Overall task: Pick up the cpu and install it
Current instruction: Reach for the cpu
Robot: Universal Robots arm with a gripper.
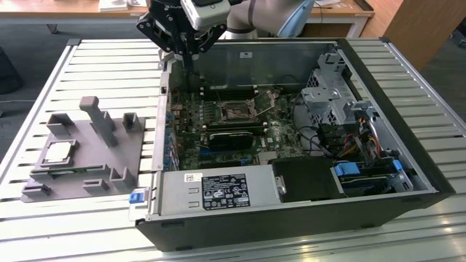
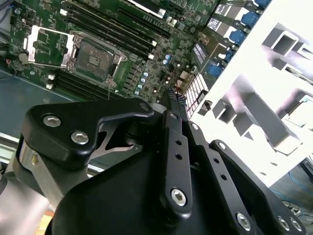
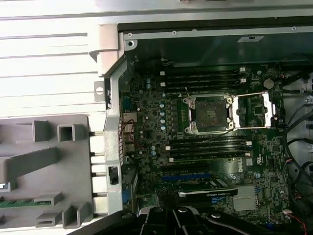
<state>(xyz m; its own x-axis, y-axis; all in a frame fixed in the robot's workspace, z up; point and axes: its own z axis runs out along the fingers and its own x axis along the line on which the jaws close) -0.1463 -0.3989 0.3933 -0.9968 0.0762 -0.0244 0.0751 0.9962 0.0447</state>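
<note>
The cpu (image 1: 60,152), a small silvery square chip, lies flat on the grey plastic tray (image 1: 109,161) at the exterior view's left, outside the computer case. My gripper (image 1: 187,70) hangs over the case's back left corner, far from the cpu, its fingers pressed together with nothing between them. In both wrist views the shut fingertips (image 2: 175,97) (image 3: 166,195) point down at the motherboard's edge. The motherboard socket (image 1: 234,111) (image 2: 93,55) (image 3: 209,113) stands bare, its metal frame (image 3: 252,111) swung open beside it.
The open computer case (image 1: 407,142) lies on a slatted metal table (image 1: 109,60). The tray carries upright posts (image 1: 98,117) and a green memory stick (image 3: 14,201). Memory slots (image 3: 205,78), a drive cage (image 1: 331,95), cables and a power supply (image 1: 218,191) crowd the case.
</note>
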